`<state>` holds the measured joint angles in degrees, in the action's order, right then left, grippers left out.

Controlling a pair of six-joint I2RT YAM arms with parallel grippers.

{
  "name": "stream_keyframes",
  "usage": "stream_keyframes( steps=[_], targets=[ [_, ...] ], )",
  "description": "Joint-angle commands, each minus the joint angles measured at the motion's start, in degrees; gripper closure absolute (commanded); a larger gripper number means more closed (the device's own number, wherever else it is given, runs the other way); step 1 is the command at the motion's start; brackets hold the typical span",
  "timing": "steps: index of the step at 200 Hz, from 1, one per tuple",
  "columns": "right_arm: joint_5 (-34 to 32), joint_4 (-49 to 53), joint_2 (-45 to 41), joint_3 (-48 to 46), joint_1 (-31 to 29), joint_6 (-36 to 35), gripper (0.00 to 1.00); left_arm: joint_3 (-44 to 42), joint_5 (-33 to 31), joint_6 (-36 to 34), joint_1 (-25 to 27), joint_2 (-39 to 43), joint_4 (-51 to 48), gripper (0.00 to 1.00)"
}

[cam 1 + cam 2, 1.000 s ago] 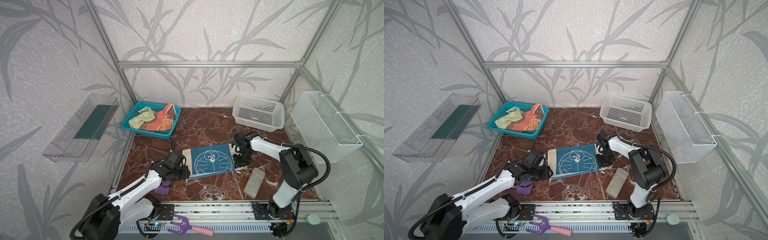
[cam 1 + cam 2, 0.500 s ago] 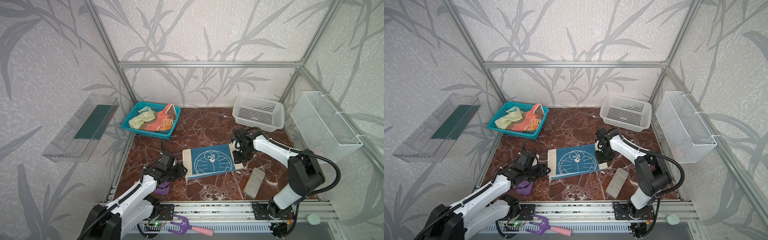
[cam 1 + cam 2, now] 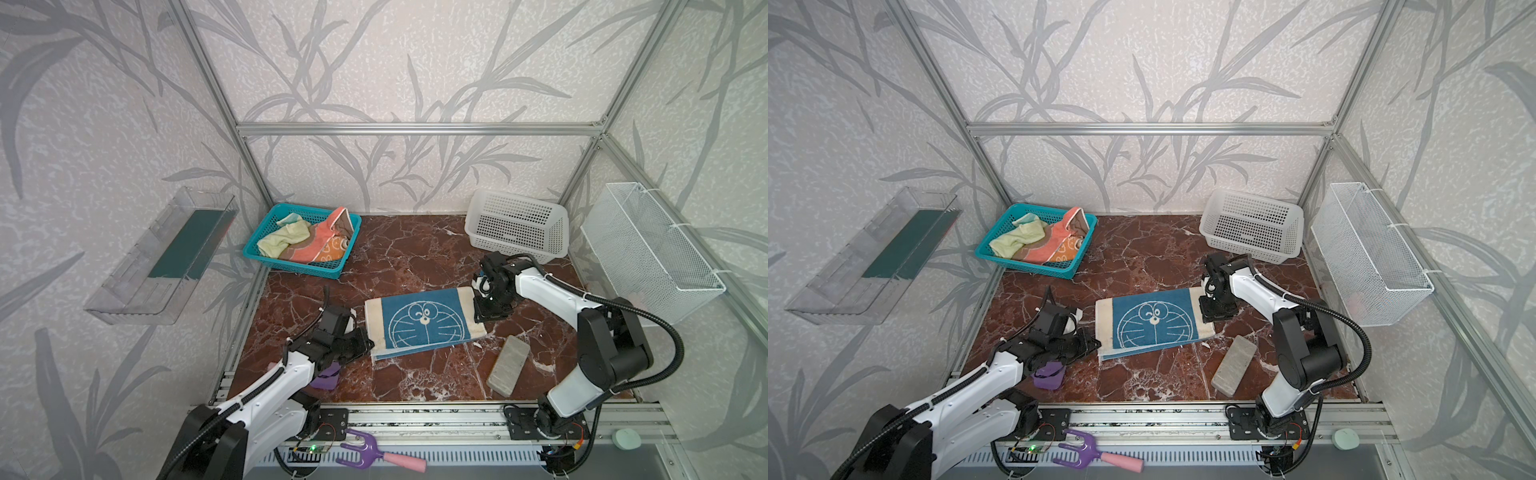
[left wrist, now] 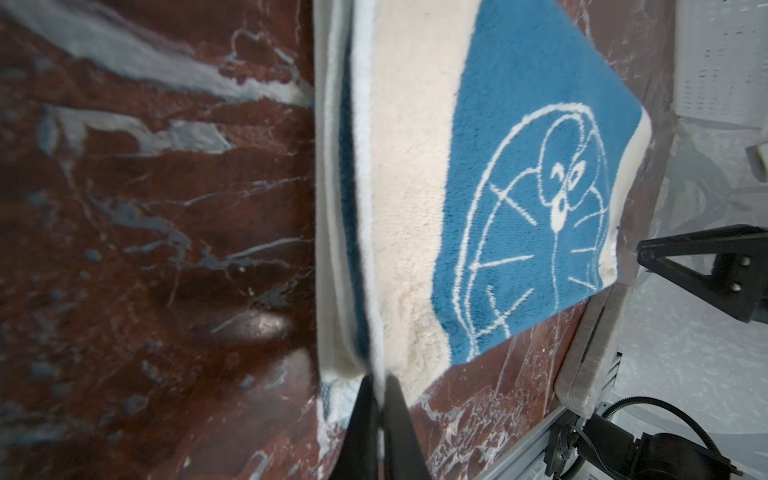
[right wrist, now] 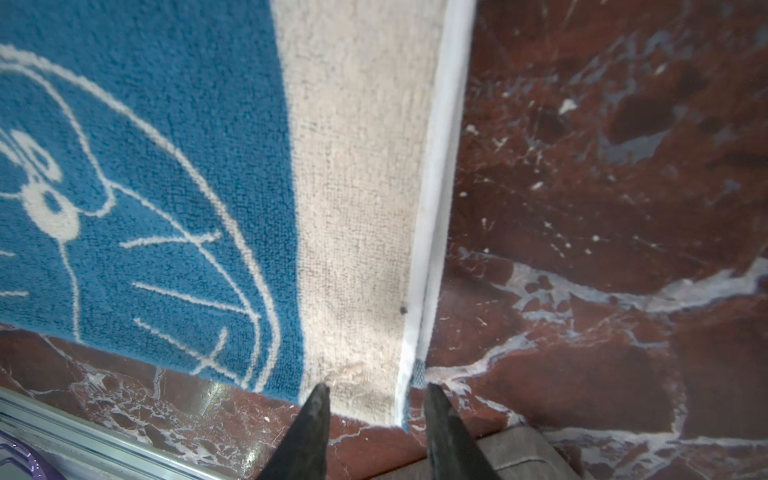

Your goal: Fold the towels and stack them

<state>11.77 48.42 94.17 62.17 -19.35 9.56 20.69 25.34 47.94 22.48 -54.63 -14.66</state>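
On the middle of the counter (image 3: 415, 257) the blue towel (image 3: 424, 322) (image 3: 1152, 322) lies folded flat, cat face up, with cream bands at its left and right ends. At its near left corner the left hand (image 3: 368, 343) (image 3: 1096, 345) sits low against the counter. The left wrist view shows this hand (image 4: 376, 380) closed, its two fingers pinched together on the white hem of the towel's (image 4: 519, 166) top layer. At the right end the right hand (image 3: 482, 311) (image 3: 1207, 312) stands over the cream band. The right wrist view shows it (image 5: 374, 388) open, its fingers apart on either side of that band's corner and gripping nothing.

The yellow towel (image 3: 282, 241) and the orange towel (image 3: 320, 249) lie crumpled in the teal basket (image 3: 299, 272) at the far left, well apart from both hands. A grey block (image 3: 509, 365) lies near the towel's near right corner.

A second ago the left hand was against the towel's left edge; half a second ago it had drawn back to the left, and it now meets the corner. The right hand stays at the right end.
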Motion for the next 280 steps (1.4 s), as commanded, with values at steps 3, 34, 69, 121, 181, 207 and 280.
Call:
stream_keyframes(
  steps=[3,34,69,121,181,207,280],
  targets=[
    [1.68,-0.11,-0.81,-0.3,1.56,-0.34,0.6,6.55,0.21,-1.1,0.21,3.53,-8.01,1.0],
    [2.13,0.61,-1.01,-0.38,3.93,-1.71,0.57,8.86,-0.53,1.82,4.15,4.83,-13.29,1.0],
    [3.06,0.78,0.55,-1.43,4.65,-1.91,0.55,3.44,-1.55,5.99,8.89,2.75,-13.67,1.0],
    [3.25,0.51,0.71,-3.02,3.41,-1.44,0.53,4.27,-13.91,5.04,8.88,9.58,-23.63,0.56],
    [6.3,-0.96,1.24,-3.21,1.63,-0.03,0.53,12.3,-11.87,-0.79,10.67,2.23,-20.51,0.74],
    [8.01,-2.46,2.45,-2.33,1.69,0.84,0.46,17.89,-11.99,-2.92,16.21,-8.29,-13.18,0.76],
    [7.41,-5.53,8.82,1.33,2.3,3.08,0.19,42.86,-2.24,-6.99,24.88,-46.79,-0.31,0.76]
  ],
)
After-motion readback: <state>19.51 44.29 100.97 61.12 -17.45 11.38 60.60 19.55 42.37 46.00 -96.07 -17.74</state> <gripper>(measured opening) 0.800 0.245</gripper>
